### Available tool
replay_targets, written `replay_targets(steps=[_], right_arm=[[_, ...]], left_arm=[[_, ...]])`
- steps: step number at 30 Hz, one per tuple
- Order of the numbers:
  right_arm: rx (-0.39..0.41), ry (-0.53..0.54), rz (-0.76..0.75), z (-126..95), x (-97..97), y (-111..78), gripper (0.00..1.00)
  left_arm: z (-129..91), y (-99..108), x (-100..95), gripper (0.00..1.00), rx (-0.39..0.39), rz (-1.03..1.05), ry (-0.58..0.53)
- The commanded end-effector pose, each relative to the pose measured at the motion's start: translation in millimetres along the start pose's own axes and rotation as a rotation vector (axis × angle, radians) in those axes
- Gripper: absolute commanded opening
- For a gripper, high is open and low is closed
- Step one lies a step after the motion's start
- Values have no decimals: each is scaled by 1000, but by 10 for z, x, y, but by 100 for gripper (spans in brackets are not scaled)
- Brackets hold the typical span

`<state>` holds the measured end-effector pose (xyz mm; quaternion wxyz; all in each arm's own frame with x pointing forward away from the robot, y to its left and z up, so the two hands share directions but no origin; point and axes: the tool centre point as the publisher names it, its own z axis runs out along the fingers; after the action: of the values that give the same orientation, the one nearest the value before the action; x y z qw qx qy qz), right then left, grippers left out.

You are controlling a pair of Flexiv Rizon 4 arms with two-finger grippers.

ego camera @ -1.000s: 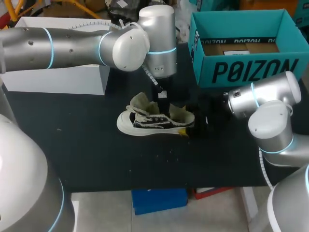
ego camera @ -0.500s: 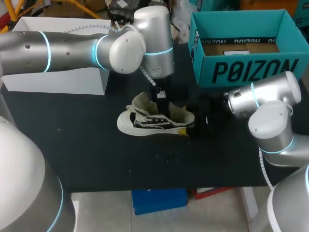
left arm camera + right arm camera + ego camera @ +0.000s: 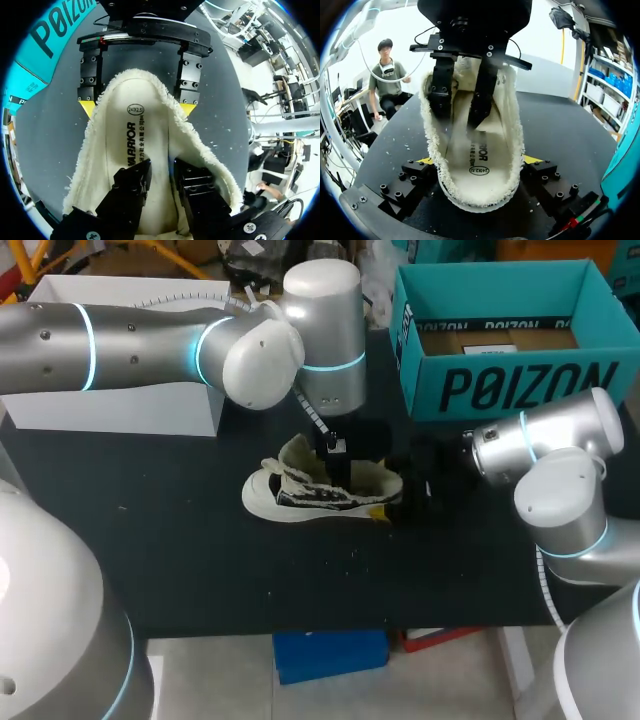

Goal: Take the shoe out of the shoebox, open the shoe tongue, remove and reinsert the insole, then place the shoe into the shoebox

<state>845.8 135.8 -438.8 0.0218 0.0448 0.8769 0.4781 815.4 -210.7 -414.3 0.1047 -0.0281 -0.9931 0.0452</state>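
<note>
The shoe (image 3: 318,492) stands on the worktop (image 3: 200,550), near the shoebox (image 3: 520,388). My right end effector (image 3: 478,161) clamps its heel from both sides. My left end effector (image 3: 161,186) is down inside the shoe, over the insole (image 3: 135,145); it is partly open.

Left claw (image 3: 160,172) tips hidden inside shoe (image 3: 150,107).

My left arm, from upper left: gripper (image 3: 159,172) pointing down, fingers slightly parted; right gripper (image 3: 479,161) clamps the shoe (image 3: 300,502).
</note>
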Motion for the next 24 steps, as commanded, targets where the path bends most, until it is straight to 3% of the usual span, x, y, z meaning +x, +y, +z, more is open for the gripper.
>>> replay_targets(steps=[1, 3, 13, 17, 24], right_arm=[[1, -2, 2, 20, -12, -20, 0], [1, -2, 2, 20, -12, -20, 0], [1, -2, 2, 20, -12, -20, 0], [1, -2, 2, 20, -12, -20, 0], [1, -2, 2, 20, -12, -20, 0]], left_arm=[[88, -16, 107, 31, -31, -20, -82], [117, -15, 110, 30, -90, -48, -144], [161, 67, 41, 23, -217, -142, -343], [207, 79, -19, 22, -243, -135, -391], [356, 198, -162, 24, -197, -132, -391]])
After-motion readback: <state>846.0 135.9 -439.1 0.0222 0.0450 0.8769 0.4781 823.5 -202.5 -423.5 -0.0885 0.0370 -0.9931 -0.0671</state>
